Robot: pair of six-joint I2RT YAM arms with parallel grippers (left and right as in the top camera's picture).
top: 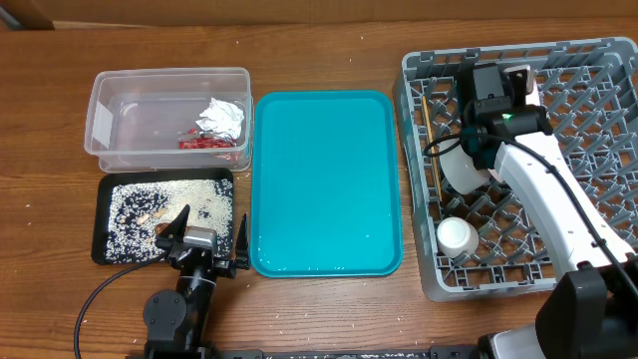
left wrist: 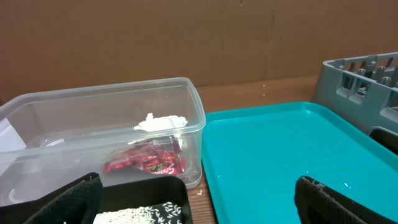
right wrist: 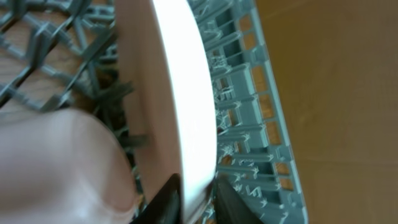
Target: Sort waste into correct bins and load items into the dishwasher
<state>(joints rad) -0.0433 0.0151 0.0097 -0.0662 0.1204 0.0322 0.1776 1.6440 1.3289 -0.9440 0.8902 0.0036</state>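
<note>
My right gripper is opening at the rim of a plate with a white edge and a pinkish face. The plate stands on edge in the grey dish rack. A pale round bowl sits beside it. In the overhead view the right wrist hides the fingers. The white cup and the chopsticks lie in the rack. My left gripper is open and empty over the near edge of the black tray, which holds the grainy scraps. The clear tub holds the tissue and the red wrapper.
The teal serving tray lies between the bins and the rack, with nothing on it. In the left wrist view the tub, the wrapper and the teal tray lie ahead of the open fingers.
</note>
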